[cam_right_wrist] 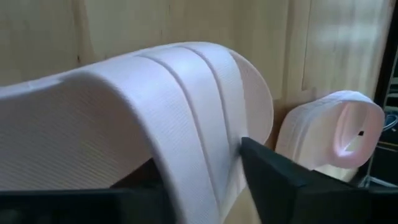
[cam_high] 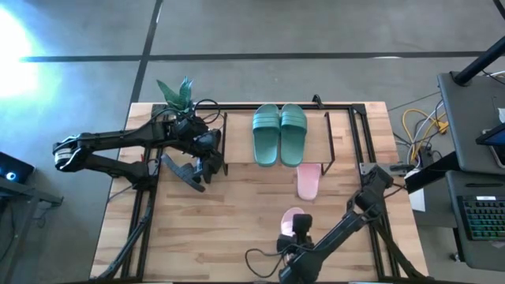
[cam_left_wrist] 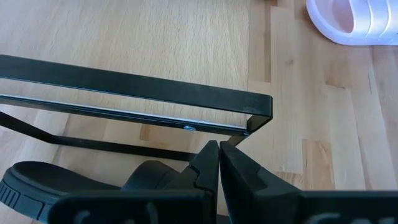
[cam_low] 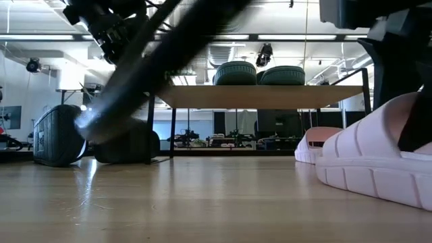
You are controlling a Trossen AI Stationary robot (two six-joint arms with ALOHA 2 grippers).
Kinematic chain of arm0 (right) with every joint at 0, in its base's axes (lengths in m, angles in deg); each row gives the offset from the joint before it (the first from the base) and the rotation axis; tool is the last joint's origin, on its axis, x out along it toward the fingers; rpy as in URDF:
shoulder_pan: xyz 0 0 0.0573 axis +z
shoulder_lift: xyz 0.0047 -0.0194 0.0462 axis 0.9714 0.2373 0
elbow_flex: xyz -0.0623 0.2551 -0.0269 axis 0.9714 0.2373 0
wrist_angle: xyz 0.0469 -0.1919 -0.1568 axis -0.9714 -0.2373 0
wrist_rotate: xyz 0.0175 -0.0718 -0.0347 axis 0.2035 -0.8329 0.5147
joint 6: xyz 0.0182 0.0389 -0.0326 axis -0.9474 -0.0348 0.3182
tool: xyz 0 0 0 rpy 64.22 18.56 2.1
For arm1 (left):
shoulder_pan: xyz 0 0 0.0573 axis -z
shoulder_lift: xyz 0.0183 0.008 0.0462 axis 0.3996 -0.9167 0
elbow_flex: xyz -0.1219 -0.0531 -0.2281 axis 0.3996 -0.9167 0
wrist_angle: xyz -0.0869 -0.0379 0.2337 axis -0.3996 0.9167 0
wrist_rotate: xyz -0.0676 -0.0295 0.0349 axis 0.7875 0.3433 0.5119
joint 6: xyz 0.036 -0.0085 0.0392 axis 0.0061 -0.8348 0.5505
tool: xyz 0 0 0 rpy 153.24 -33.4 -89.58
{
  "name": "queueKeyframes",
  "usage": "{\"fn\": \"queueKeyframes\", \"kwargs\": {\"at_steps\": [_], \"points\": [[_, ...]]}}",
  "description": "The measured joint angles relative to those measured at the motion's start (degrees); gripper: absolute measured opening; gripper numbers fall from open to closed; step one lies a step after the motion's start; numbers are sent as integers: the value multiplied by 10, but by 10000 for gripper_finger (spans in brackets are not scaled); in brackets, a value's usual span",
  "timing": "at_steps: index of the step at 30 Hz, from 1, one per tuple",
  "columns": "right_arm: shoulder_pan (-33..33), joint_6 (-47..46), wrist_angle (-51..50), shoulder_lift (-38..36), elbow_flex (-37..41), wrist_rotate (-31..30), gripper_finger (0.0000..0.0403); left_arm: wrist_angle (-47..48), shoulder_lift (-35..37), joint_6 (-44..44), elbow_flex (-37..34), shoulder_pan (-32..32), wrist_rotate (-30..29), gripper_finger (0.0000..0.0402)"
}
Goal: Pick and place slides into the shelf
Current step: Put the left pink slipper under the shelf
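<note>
The shelf [cam_high: 331, 130] stands at the desk's [cam_high: 237, 229] far edge with the green pair [cam_high: 279, 132] on its top board, and the black slides [cam_low: 61, 135] lie beside its left end. One pink slide [cam_high: 308, 181] lies partly under the shelf; the other [cam_high: 293, 217] sits near the front edge, its strap between the right tool's [cam_right_wrist: 205, 180] part-open fingers. The left tool [cam_left_wrist: 219, 168] hangs closed and empty over the shelf's left frame.

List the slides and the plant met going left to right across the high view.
Plant → black slides by the left gripper → green pair on the shelf → pink slide on the table. The second pink slide, at the right gripper, overlaps these in the order.
</note>
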Motion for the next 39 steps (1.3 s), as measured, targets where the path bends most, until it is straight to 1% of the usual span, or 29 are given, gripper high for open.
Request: {"fn": "queueKeyframes", "kwargs": {"at_steps": [5,6,7,10,13,19,24,29,33,36,39], "points": [[-10,8,0,-2,-11,0,36,0,0,0,0,0,0,0],[-12,9,1,-3,-17,-4,22,0,0,0,0,0,0,0],[-15,11,0,-4,-23,-13,18,-1,0,0,0,0,0,0],[-26,43,5,-6,-41,-67,15,-2,0,0,0,0,0,0],[-46,71,4,-6,-40,-116,14,-2,0,-1,0,0,0,0],[-102,71,12,-6,3,-167,14,-1,0,-1,0,1,0,0],[-151,82,13,-6,42,-181,13,0,0,0,0,0,0,0],[-184,101,14,-6,63,-181,13,0,0,0,0,0,0,0],[-198,112,14,-6,71,-183,13,1,0,0,0,0,0,0],[-202,116,14,-6,82,-209,13,1,0,0,0,0,0,0],[-204,116,16,-6,91,-216,13,1,0,0,0,0,0,0]]}}
